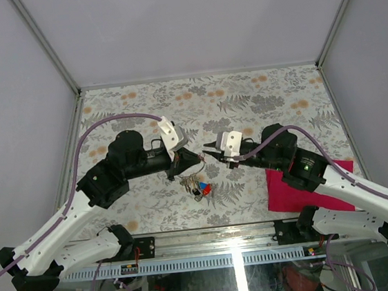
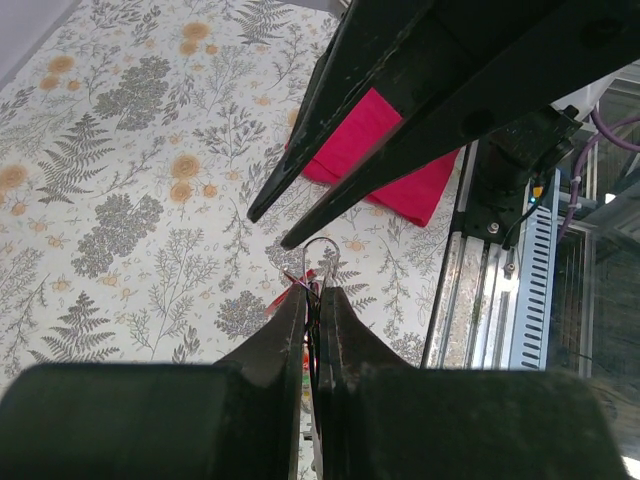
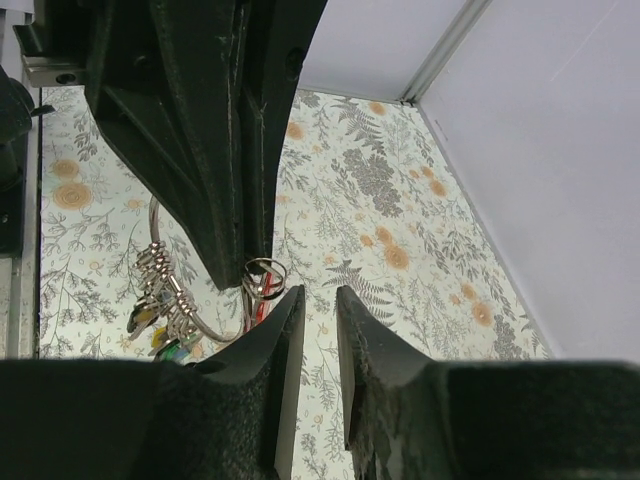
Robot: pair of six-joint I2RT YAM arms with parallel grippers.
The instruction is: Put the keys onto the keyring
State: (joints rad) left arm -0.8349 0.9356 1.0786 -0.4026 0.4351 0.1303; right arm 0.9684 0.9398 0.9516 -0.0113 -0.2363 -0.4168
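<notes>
My left gripper (image 1: 184, 162) (image 2: 313, 290) is shut on the keyring (image 3: 201, 323), a thin wire ring held above the table. A small wire loop (image 2: 322, 248) (image 3: 266, 260) pokes out past its tips, with the red key (image 3: 263, 301) right beside it. The other keys hang below in a bunch (image 1: 200, 186), with green (image 3: 176, 351) and blue (image 1: 206, 190) heads showing. My right gripper (image 1: 208, 149) (image 3: 315, 295) is open a little with nothing between its fingers. Its tips sit just right of the small loop, facing the left gripper's tips.
A red cloth square (image 1: 303, 189) (image 2: 380, 150) lies on the flowered table at the near right, under the right arm. A metal rail (image 2: 480, 300) runs along the near edge. White walls enclose the table on the far side and both flanks.
</notes>
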